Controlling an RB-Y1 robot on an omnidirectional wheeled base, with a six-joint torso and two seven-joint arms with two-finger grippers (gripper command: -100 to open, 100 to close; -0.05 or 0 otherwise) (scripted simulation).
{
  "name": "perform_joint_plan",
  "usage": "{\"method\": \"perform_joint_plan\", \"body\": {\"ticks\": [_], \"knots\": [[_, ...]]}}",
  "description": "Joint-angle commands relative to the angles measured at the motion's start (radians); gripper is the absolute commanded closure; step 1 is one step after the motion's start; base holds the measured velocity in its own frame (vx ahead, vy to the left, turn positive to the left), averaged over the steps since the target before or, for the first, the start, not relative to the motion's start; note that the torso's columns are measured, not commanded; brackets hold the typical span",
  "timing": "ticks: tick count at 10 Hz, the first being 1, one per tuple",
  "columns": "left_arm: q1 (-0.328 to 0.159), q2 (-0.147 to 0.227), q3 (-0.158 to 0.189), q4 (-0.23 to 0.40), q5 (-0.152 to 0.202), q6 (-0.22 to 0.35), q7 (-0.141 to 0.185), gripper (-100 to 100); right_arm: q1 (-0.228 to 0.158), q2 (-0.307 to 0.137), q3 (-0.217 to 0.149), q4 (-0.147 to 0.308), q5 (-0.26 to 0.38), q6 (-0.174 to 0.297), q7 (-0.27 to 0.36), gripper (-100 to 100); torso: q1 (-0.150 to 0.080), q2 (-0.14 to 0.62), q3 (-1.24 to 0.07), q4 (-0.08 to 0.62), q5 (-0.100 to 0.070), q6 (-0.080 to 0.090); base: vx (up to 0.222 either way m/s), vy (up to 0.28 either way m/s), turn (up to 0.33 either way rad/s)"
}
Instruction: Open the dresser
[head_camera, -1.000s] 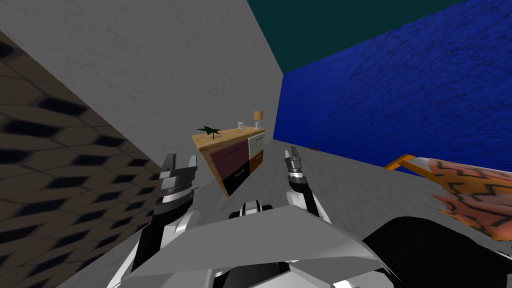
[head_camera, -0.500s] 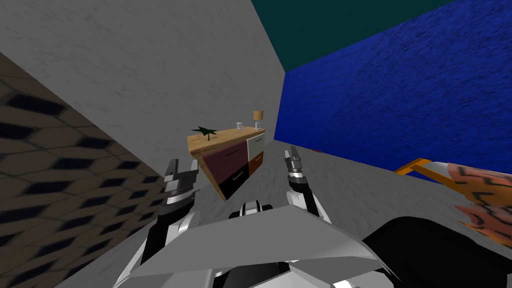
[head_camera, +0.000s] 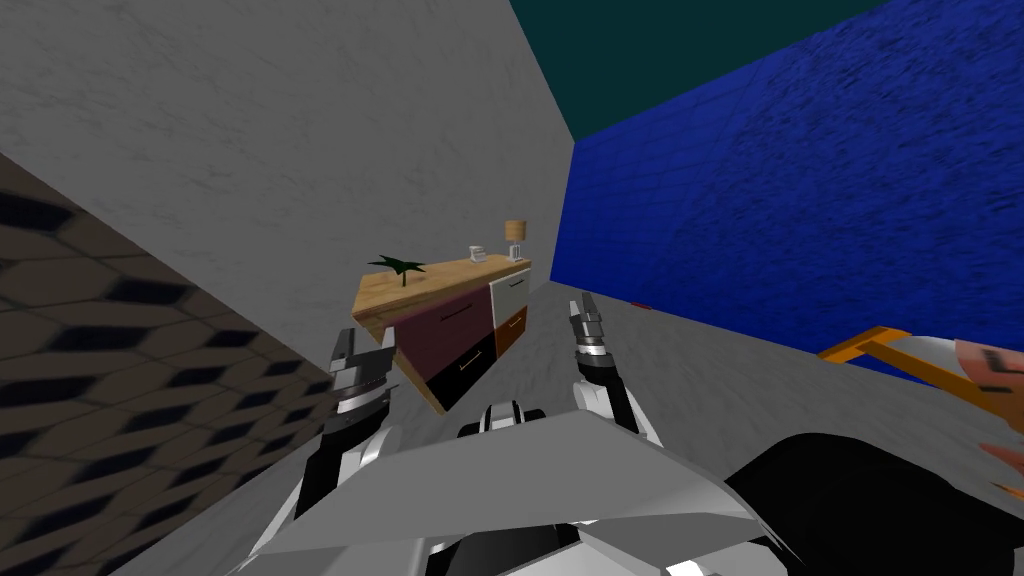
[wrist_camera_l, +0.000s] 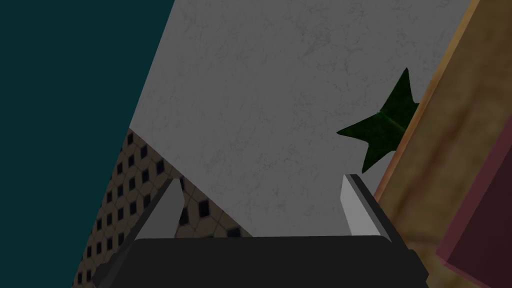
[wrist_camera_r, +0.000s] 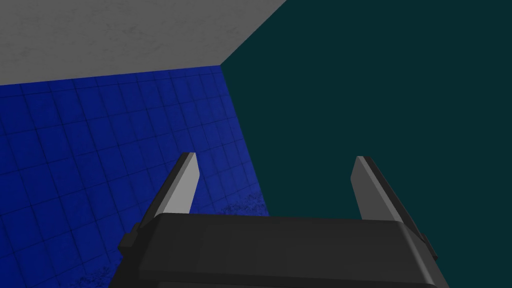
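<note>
**Dresser shut ahead, both hands open and empty**

The low dresser (head_camera: 447, 330) with a light wooden top stands ahead of the robot and slightly to its left, its back against a plain grey wall (head_camera: 300, 140). It has four drawer fronts: a plum one (head_camera: 440, 322) over a black one (head_camera: 466, 366) at the nearer end, and a white one (head_camera: 509, 291) over an orange-brown one (head_camera: 512, 325) at the far end. All four look flush with the frame, and thin bar handles show on them.

On the wooden top (head_camera: 440, 281), a small dark green plant with star-shaped leaves (head_camera: 398, 266) stands towards the near end. A small white object (head_camera: 478, 254) and a little lamp with a tan shade (head_camera: 515, 232) stand at the far end.

The left hand (head_camera: 363, 350) is raised just beside the near end of the dresser. Its two light grey fingers (wrist_camera_l: 357, 206) stand apart with nothing between them. In the left wrist view the dresser's wooden edge and a strip of the plum front lie close by one finger, with a leaf of the plant above it. Whether that finger touches the wood cannot be told.

The right hand (head_camera: 583, 306) is held up ahead of the robot, well apart from the dresser. Its fingers (wrist_camera_r: 182, 186) are also spread and hold nothing.

A blue tiled wall (head_camera: 800, 200) runs along the right. A tan surface patterned with dark tiles (head_camera: 100, 380) lies at the left, and an orange frame (head_camera: 862, 347) shows at the right edge.
</note>
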Motion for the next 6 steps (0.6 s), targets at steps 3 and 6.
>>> {"method": "perform_joint_plan", "body": {"ticks": [3, 6], "knots": [[-0.017, -0.007, 0.012, 0.118, 0.034, -0.069, 0.045, -100, 0.000, 0.000, 0.000, 0.000, 0.000, 0.000, 0.000, 0, 0.000, 0.002, 0.001, 0.001, 0.000, 0.000, 0.112, -0.085, 0.032], [-0.030, -0.018, 0.022, 0.208, 0.063, -0.123, 0.083, -100, 0.000, 0.000, 0.000, 0.000, 0.000, 0.000, 0.000, 0, -0.001, 0.000, 0.000, 0.000, 0.000, 0.000, 0.102, -0.087, 0.040]]}}
